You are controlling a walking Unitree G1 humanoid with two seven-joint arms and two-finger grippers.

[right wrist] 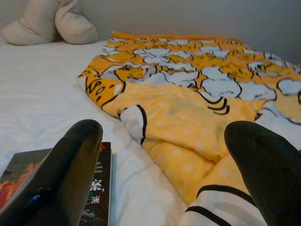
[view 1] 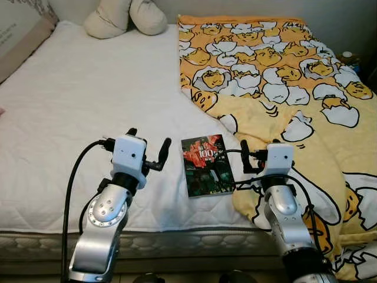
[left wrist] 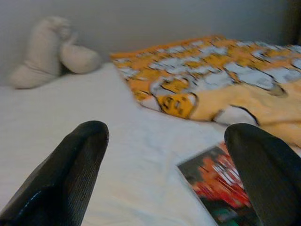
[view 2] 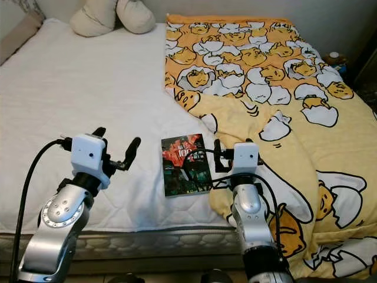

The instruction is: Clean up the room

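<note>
Two claws hover over the bed (view 1: pixel 70 94), both spread wide and empty. Book (view 1: pixel 205 165) lies flat between left claw (view 1: pixel 148 148) and right claw (view 1: pixel 259 154), touching blanket (view 1: pixel 277 76). Likely light, stiff, glossy; grip its near edge.

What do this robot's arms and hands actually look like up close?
Both arms are silver metal with rounded joints; the left arm has a disc-shaped joint ringed with small screws. Each wrist carries a white boxy block. The left hand and right hand each have two long black fingers with rounded, finely textured tips. Black cables loop from the wrists along the arms.
</note>
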